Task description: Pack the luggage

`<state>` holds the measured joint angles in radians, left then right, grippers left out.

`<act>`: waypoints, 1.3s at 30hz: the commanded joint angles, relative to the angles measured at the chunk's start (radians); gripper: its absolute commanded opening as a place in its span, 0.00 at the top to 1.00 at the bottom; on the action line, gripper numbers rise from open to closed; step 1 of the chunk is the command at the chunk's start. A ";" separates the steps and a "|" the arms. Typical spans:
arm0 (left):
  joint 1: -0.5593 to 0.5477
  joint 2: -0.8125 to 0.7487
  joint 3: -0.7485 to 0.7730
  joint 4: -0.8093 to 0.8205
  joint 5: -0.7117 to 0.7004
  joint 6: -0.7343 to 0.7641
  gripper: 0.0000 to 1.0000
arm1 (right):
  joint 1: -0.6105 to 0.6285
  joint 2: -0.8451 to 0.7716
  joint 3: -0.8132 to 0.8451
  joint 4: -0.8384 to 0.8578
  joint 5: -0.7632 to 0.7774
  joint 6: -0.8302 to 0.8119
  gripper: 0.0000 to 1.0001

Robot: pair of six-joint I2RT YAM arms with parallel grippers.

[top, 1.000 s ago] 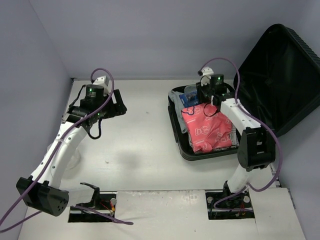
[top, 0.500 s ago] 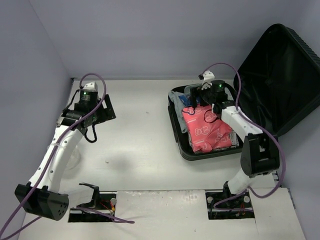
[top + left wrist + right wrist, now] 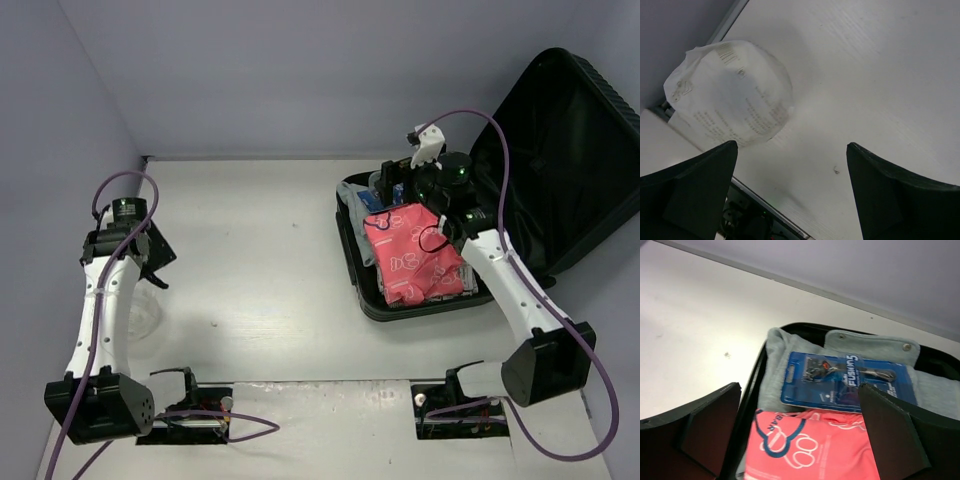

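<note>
- Top external: the luggage [image 3: 565,150] lies open toward the table's [image 3: 260,300] far right corner, lid raised.
- Right gripper [image 3: 799,390] hangs wide and empty over its razor pack [image 3: 847,382] and pink packet [image 3: 815,455].
- Left gripper [image 3: 791,146], wide and empty, is near the left edge by a crumpled white bag [image 3: 730,92].

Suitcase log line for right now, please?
suitcase: open, holds pink packet, razor pack, grey garment | left gripper: open, near white bag | right gripper: open, above suitcase
</note>
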<state>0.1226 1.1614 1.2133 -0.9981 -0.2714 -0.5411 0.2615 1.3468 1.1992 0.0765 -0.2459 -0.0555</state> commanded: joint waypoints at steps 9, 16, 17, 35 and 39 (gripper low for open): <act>0.118 0.047 -0.156 0.071 -0.222 -0.075 0.15 | 0.064 -0.080 -0.053 0.026 -0.128 0.097 0.00; 0.169 0.214 -0.186 0.170 -0.203 -0.105 0.22 | 0.067 -0.112 -0.107 0.026 -0.138 0.106 0.00; 0.169 0.234 -0.182 0.182 -0.198 -0.106 0.33 | 0.067 -0.121 -0.108 0.028 -0.136 0.103 0.00; -0.552 0.244 0.091 0.196 0.063 -0.175 1.00 | 0.071 -0.133 -0.107 0.025 -0.136 0.128 0.00; -0.650 0.282 0.080 0.219 0.055 -0.178 1.00 | 0.091 -0.123 -0.112 0.022 -0.148 0.138 0.00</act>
<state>-0.4767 1.4345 1.2907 -0.8070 -0.2092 -0.6922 0.3344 1.2217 1.0748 0.0406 -0.3641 0.0631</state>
